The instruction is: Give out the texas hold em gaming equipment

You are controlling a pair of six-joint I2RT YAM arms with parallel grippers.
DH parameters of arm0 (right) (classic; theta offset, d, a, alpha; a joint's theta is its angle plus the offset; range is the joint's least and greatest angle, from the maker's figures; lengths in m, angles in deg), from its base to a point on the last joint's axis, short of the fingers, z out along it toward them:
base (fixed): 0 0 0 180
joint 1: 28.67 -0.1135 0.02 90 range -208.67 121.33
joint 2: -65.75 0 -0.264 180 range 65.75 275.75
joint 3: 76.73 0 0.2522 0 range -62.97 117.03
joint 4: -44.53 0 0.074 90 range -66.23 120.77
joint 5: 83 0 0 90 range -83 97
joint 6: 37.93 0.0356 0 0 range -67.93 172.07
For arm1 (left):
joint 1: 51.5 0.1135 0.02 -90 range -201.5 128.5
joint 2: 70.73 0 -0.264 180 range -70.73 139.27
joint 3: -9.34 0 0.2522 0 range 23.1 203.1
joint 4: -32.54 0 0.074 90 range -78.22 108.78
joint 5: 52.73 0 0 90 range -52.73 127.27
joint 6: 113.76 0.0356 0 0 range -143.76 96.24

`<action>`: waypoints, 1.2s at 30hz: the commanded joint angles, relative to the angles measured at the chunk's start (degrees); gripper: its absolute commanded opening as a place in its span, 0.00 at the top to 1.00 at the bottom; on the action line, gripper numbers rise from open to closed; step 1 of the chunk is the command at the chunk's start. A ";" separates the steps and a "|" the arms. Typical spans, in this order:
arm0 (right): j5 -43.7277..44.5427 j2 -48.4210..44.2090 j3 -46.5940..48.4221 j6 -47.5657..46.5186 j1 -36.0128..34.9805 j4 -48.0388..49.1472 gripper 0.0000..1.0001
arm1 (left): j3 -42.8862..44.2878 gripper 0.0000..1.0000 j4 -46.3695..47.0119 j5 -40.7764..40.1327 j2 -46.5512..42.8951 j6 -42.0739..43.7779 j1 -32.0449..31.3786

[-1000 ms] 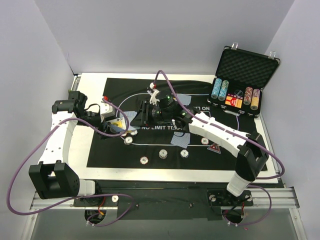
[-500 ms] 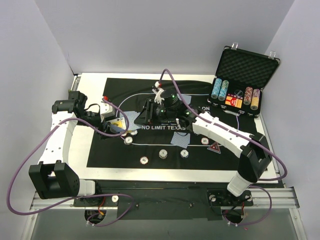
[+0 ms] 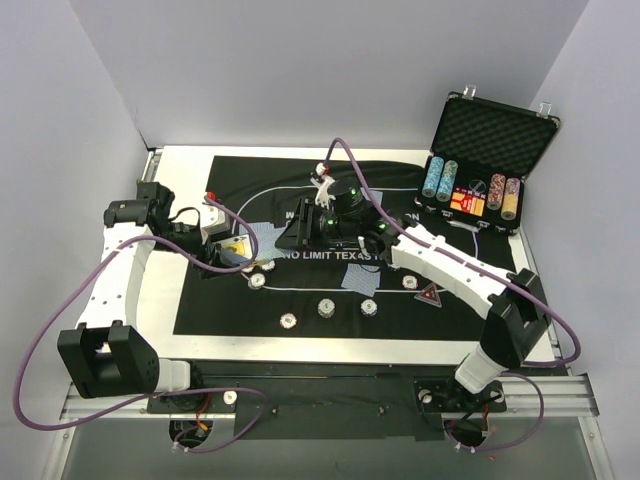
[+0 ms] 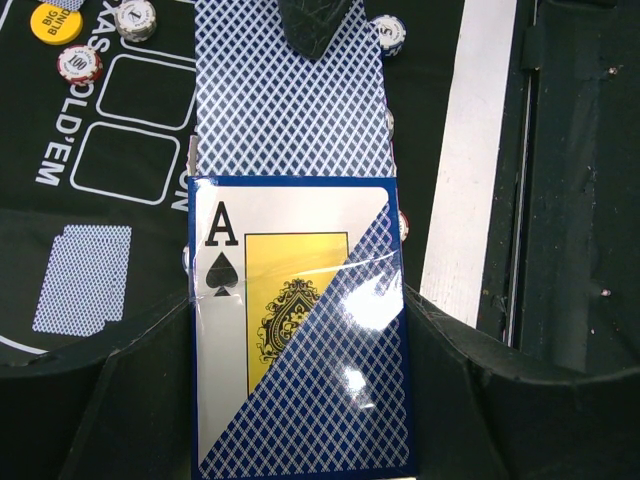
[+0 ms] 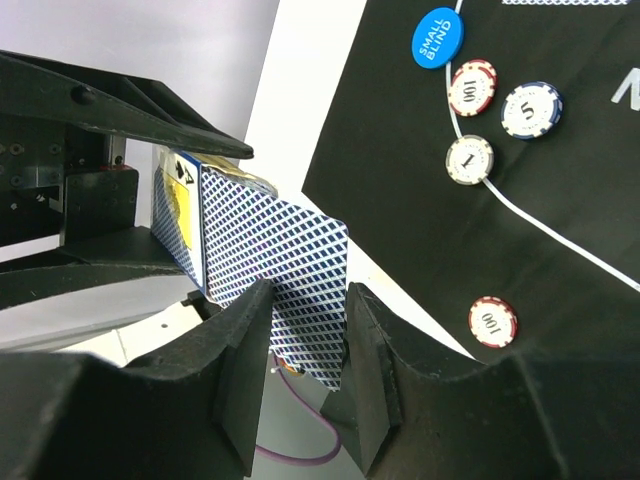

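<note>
My left gripper (image 3: 232, 252) (image 4: 295, 385) is shut on a blue card box (image 4: 300, 330) that has an ace of spades on its front, held over the mat's left side. A blue-backed card (image 3: 266, 235) (image 4: 290, 110) sticks out of the box. My right gripper (image 3: 292, 230) (image 5: 305, 300) is shut on the card's (image 5: 285, 265) far end, and one fingertip (image 4: 315, 25) lies on top of it. White-edged chips (image 3: 326, 308) (image 5: 469, 159) lie along the mat's near line. A blue disc (image 5: 437, 37), a yellow disc (image 4: 55, 20) and a red triangle (image 3: 430, 296) also lie on the mat.
The black mat (image 3: 200, 300) covers the white table (image 3: 180, 160). Two pairs of blue-backed cards (image 3: 360, 280) (image 4: 83, 277) lie on it. An open black case (image 3: 490, 130) with tall chip columns (image 3: 440, 178) stands at the back right. Purple cables loop over both arms.
My right gripper has moved right and toward the back, and the blue-backed card now reaches further out of the box. The left arm has not moved.
</note>
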 commanded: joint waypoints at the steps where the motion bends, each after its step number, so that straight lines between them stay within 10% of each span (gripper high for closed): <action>1: 0.79 -3.87 0.44 -2.76 0.87 -3.19 0.69 | 1.44 1.00 -14.37 4.60 -1.80 0.46 0.47; 24: 1.50 -7.92 4.74 -6.55 1.66 -9.09 1.00 | 1.44 1.00 -14.37 4.60 -1.36 0.63 0.82; 36: -3.15 -9.94 2.99 -1.81 3.68 -3.82 1.00 | 1.79 1.00 -14.37 4.51 -1.27 0.55 0.82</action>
